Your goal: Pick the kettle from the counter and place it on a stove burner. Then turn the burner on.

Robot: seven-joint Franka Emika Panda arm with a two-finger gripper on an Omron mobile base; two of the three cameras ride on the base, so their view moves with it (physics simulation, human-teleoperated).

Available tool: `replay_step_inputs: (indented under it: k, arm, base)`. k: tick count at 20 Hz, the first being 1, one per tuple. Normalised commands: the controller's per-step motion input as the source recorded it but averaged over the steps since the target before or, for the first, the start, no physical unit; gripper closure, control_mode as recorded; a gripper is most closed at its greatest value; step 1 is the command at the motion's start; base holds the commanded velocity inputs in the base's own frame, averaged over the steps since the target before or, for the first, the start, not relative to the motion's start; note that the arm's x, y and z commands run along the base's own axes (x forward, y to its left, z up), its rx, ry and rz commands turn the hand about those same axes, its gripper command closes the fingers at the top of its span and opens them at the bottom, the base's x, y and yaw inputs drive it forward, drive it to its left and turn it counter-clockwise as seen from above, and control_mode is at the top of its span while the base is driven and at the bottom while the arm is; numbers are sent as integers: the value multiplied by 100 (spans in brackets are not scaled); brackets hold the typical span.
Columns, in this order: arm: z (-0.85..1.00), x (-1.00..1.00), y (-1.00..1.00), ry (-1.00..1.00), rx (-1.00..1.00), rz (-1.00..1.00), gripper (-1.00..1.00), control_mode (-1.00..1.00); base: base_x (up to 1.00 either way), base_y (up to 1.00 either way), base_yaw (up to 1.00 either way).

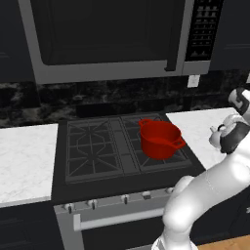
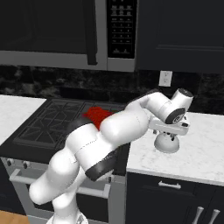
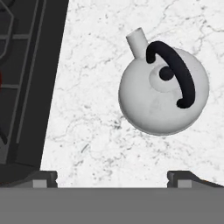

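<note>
The step in hand is judged to be the approach to the pick: the kettle (image 3: 162,89) is seen upright on the white counter (image 3: 92,109), just beside the right edge of the black cooktop (image 1: 124,146), with its spout turned toward the back wall and its dark arched handle on top. The gripper (image 3: 111,177) is held above it with its 2 fingers spread wide and nothing between them. In the hand view the kettle lies off to one side of the gap between the fingertips, so the hand must be shifted over the handle, lowered and closed on it. A red pot (image 1: 160,139) already sits on the right burners, so a free burner (image 1: 90,146) on the left will probably be needed.
</note>
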Motion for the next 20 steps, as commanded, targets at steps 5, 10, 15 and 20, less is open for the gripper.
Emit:
replay_step_inputs:
  k: [5, 10, 15, 20]
  arm:
    - [-8, 16, -30, 4, 0, 6, -100, -100]
    - [-6, 18, -20, 1, 0, 3, -100, -100]
    - [-15, 21, 4, 2, 0, 0, -100, -100]
    - [-34, 11, 11, 0, 0, 0, -100, -100]
  base:
    - [0, 0, 0]
    - [0, 0, 0]
    - [0, 0, 0]
    - [0, 0, 0]
